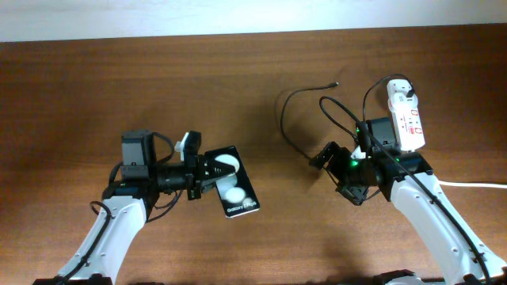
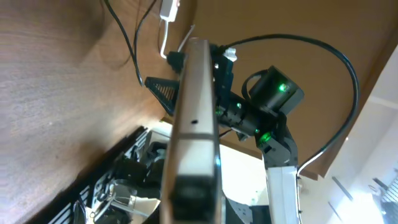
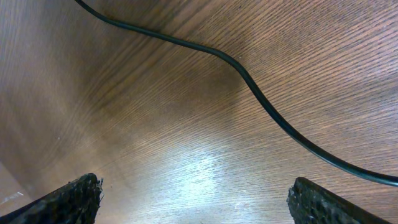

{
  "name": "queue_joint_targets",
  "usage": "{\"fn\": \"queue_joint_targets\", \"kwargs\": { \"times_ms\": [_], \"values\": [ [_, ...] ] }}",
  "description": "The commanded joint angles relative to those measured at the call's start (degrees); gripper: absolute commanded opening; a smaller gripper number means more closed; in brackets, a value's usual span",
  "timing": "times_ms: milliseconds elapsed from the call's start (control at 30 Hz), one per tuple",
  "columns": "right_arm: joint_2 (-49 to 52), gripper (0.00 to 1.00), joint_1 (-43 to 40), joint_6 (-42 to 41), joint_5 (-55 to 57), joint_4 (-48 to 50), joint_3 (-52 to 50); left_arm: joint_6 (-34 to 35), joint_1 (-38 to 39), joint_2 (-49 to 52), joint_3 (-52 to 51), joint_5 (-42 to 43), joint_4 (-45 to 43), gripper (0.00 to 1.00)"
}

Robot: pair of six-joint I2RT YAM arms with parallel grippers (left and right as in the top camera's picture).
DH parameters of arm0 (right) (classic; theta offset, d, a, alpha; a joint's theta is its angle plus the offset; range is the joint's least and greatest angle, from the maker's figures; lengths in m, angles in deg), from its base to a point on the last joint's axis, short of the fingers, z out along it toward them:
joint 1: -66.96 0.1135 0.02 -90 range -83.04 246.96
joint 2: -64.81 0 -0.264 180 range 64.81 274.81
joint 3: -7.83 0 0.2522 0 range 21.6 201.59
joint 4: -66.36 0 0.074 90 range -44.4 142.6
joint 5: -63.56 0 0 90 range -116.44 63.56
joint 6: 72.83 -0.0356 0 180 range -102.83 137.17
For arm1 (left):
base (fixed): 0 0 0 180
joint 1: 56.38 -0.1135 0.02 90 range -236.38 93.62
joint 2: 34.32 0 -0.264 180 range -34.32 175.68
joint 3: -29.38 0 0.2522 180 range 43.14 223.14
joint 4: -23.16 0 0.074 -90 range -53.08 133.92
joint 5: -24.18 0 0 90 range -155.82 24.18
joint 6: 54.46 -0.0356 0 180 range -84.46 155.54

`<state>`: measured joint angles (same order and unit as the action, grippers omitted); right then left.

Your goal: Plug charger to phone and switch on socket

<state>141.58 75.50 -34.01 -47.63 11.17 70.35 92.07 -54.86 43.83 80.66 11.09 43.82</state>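
The black phone (image 1: 234,192), two white spots on its face, is held at its left side by my left gripper (image 1: 210,169), which is shut on it. In the left wrist view the phone (image 2: 196,106) shows edge-on between the fingers (image 2: 190,198). The thin black charger cable (image 1: 295,96) loops over the table, its tip (image 1: 336,83) lying free and its plug end at the white socket (image 1: 406,119). My right gripper (image 1: 326,157) is open and empty, low over the table beside the cable. In the right wrist view the cable (image 3: 252,84) runs beyond the spread fingers (image 3: 196,202).
The socket's thick white cord (image 1: 475,185) runs off the right edge. My right arm (image 2: 268,102) shows in the left wrist view behind the phone. The table's far edge (image 1: 253,33) meets a white wall.
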Motion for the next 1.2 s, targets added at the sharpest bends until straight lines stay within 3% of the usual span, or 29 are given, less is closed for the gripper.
{"fn": "queue_joint_targets", "kwargs": {
  "times_ms": [0, 300, 433, 500, 533, 600, 700, 767, 867, 1000, 1167],
  "values": [
    [-0.5, 0.99, -0.3, 0.4, 0.9, 0.0, 0.2, -1.0, 0.0, -0.1, 1.0, -0.7, -0.1, 0.0],
    [-0.5, 0.99, -0.3, 0.4, 0.9, 0.0, 0.2, -3.8, 0.0, -0.1, 1.0, -0.4, -0.1, 0.0],
    [-0.5, 0.99, -0.3, 0.4, 0.9, 0.0, 0.2, -4.4, 0.0, -0.1, 1.0, 12.3, -0.1, 0.0],
    [-0.5, 0.99, -0.3, 0.3, 0.9, 0.3, 0.2, -4.3, 0.0, -0.1, 1.0, 12.8, -0.2, 0.0],
    [-0.5, 0.99, -0.3, 0.4, 0.9, 0.3, 0.2, -3.2, 0.0, -0.1, 1.0, 10.7, -1.3, 0.0],
    [-0.5, 0.99, -0.3, 0.3, 0.9, 0.3, 0.2, 6.4, 0.0, 0.0, 1.0, 9.5, -10.6, 0.0],
    [-0.5, 0.99, -0.3, 0.3, 0.9, 0.3, 0.2, 29.1, 1.5, 0.0, 1.0, 8.3, -32.8, 0.0],
    [-0.5, 0.99, -0.3, 0.3, 0.9, 0.3, 0.2, 37.4, 2.6, 0.1, 1.0, 4.7, -42.0, 0.0],
    [-0.5, 0.99, -0.3, 0.3, 0.9, 0.3, 0.2, 38.1, 3.0, 3.0, 3.6, 2.8, -43.7, 0.0],
    [-0.5, 0.99, -0.3, 0.4, 0.9, 0.3, 0.2, 38.2, 3.2, 15.0, 12.4, 6.4, -46.9, 0.0],
    [-0.5, 0.99, -0.3, 0.4, 0.9, 0.2, 0.2, 38.4, 5.5, 17.5, 12.4, 13.3, -41.1, 0.0]
  ]
}}
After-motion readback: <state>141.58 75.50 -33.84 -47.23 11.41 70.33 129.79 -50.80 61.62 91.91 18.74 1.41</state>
